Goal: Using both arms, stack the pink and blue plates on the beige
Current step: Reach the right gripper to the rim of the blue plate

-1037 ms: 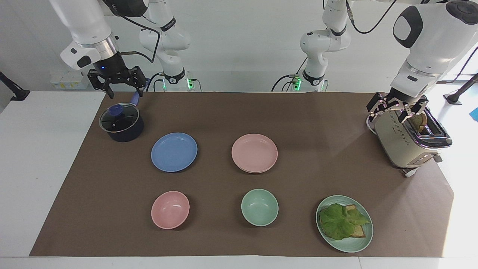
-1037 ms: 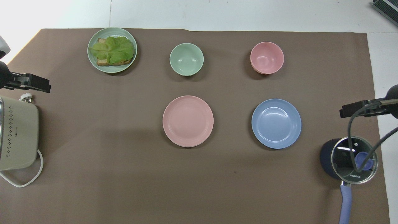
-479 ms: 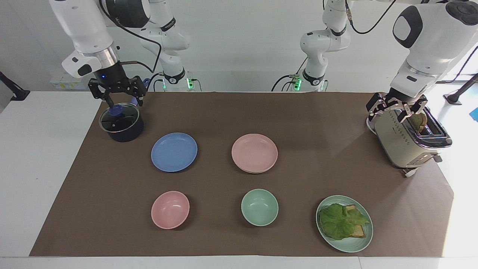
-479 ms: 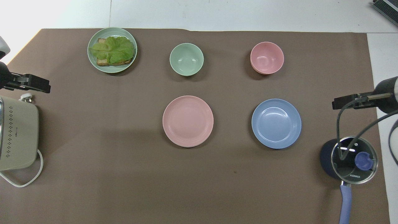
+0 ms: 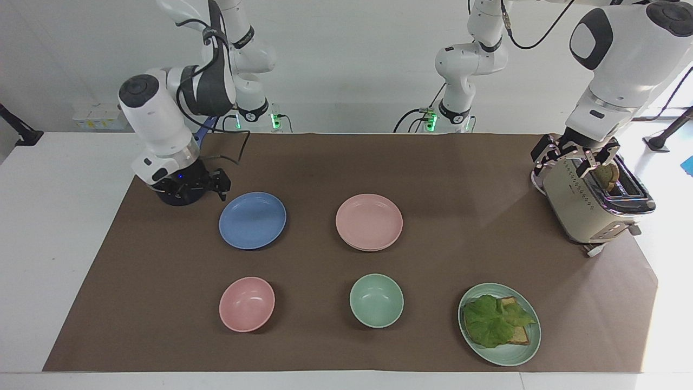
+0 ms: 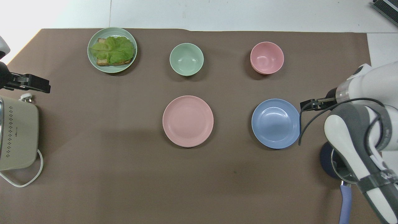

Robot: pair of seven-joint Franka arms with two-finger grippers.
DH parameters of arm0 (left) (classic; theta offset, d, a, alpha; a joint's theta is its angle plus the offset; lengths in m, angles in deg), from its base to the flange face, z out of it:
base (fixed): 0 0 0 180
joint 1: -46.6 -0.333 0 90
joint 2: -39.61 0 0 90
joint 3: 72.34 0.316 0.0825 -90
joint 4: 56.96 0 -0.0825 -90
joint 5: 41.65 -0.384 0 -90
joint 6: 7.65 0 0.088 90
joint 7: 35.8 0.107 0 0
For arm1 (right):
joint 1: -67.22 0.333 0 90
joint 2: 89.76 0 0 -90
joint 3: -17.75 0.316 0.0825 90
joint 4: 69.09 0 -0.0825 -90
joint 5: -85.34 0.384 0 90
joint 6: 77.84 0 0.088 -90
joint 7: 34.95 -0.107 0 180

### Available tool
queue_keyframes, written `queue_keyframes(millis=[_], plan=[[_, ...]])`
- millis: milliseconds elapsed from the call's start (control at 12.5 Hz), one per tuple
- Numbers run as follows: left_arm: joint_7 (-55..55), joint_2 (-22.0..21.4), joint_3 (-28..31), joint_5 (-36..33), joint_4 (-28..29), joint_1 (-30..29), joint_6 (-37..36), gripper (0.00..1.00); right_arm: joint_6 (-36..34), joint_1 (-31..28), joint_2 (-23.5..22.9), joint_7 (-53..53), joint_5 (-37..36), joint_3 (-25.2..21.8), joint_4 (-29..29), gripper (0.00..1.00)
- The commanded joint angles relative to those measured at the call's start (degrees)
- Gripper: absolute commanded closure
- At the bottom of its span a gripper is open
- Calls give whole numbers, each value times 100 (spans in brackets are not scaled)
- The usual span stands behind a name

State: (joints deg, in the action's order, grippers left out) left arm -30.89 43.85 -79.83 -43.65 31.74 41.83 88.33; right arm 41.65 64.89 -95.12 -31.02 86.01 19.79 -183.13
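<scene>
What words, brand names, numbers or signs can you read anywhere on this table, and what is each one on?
No text here can be read well enough to quote.
Toaster: a short line of print on its side, beside the dot pattern, too small to read.
Pot: the right arm covers most of its lid; no lettering shows.
Pink plate and blue plate: plain, no print.
</scene>
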Motion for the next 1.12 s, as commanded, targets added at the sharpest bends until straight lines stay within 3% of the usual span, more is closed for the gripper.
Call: queue_keyframes(millis=[0,160,239,399,479,558,718,1037], plan=[[71,-47,-33,-82,6,-42,-88,0,731,-12,-253,46,56,7,-530,0],[71,-47,-33,-82,15,-42,-88,0,1013,-12,-395,300,56,16,-742,0],[71,-47,-33,-82,6,-42,-88,0,1084,-82,-465,450,64,16,-821,8],[71,-47,-33,-82,6,-42,-88,0,1164,-118,-553,600,238,16,-892,41],[71,-47,-33,-82,6,-42,-88,0,1164,-127,-553,679,466,7,-883,69],[71,-47,-33,-82,6,-42,-88,0,1155,-135,-562,758,643,7,-866,85],[71,-47,-33,-82,6,-42,-88,0,1146,-188,-562,759,688,7,-866,95],[71,-47,-33,-82,15,-42,-88,0,1120,-223,-553,759,785,7,-883,95]])
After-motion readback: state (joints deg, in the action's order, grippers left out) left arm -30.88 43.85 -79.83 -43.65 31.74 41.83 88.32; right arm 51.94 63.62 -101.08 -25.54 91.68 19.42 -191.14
